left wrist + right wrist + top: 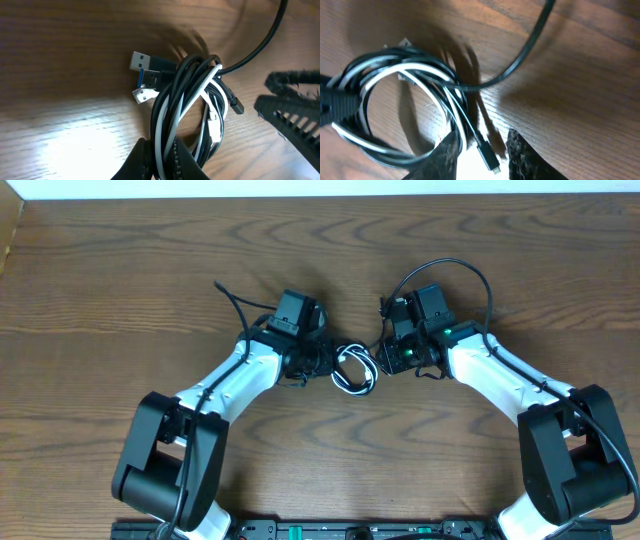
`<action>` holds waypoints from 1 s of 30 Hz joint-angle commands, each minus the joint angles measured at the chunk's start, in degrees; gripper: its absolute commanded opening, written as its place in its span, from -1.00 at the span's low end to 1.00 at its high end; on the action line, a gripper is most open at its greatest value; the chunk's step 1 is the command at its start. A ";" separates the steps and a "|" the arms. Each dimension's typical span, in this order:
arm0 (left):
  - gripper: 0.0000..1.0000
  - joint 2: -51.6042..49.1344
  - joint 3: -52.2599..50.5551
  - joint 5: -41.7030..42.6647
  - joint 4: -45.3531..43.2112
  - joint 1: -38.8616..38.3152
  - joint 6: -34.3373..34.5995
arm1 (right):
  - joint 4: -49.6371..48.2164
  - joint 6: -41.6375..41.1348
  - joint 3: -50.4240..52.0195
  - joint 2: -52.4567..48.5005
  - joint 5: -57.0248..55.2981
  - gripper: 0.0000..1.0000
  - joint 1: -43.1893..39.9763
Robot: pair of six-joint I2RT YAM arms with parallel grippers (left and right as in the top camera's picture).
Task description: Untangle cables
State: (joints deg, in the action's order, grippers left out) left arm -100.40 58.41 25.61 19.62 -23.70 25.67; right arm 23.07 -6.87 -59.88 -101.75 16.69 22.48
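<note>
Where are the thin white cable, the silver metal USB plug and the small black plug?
thin white cable (415, 65), right wrist view, top of its loop
silver metal USB plug (140, 61), left wrist view, metal shell
small black plug (488, 156), right wrist view, plug body

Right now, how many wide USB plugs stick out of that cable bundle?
3, stacked beside the cable bundle in the left wrist view: black plug topmost, blue-lined plug in the middle, white plug lowest. More may be hidden.
</note>
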 commanded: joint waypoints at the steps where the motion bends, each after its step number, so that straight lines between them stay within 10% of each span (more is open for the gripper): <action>1: -0.85 0.42 -0.22 1.40 -0.28 -2.12 -0.48 | -0.15 1.01 0.59 0.39 -0.90 -0.36 0.76; 12: -0.85 0.44 0.11 3.58 -3.80 -2.86 1.49 | 0.81 3.37 0.70 0.39 -1.38 -0.39 1.31; 22: -0.85 0.44 0.11 10.95 -7.41 -1.42 2.75 | 0.50 3.34 1.97 0.39 -1.44 0.08 1.36; 25: -0.23 0.44 0.11 10.84 -8.04 -1.18 2.69 | -0.87 5.03 1.68 0.42 4.63 0.05 1.09; 30: -0.06 0.44 0.09 2.45 -3.87 0.63 2.82 | -4.87 3.13 1.36 0.42 13.55 -0.07 -1.09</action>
State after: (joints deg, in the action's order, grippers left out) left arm -100.40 58.41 33.06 13.41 -24.71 28.49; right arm 19.42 -3.20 -58.37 -101.75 23.03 22.96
